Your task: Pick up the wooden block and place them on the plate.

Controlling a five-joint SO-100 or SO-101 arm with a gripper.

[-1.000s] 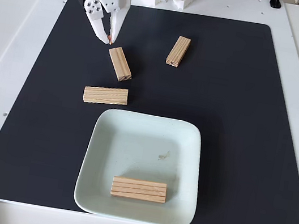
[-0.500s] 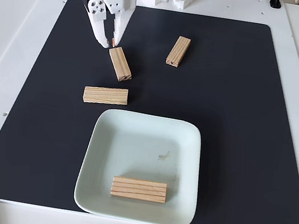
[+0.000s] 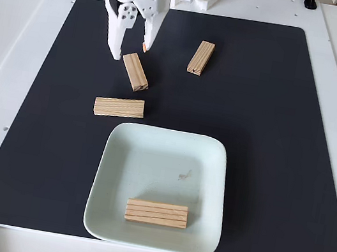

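Wooden block point(image 3: 156, 213) sits on plate point(image 3: 118, 156); three left on mat point(image 3: 281, 151). Pincer point(image 3: 131, 53) wide, empty, above far-left block point(image 3: 135, 72).

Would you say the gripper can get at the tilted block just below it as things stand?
Probably yes: the gripper hangs open right above the end of that block, and nothing lies between them on the mat.
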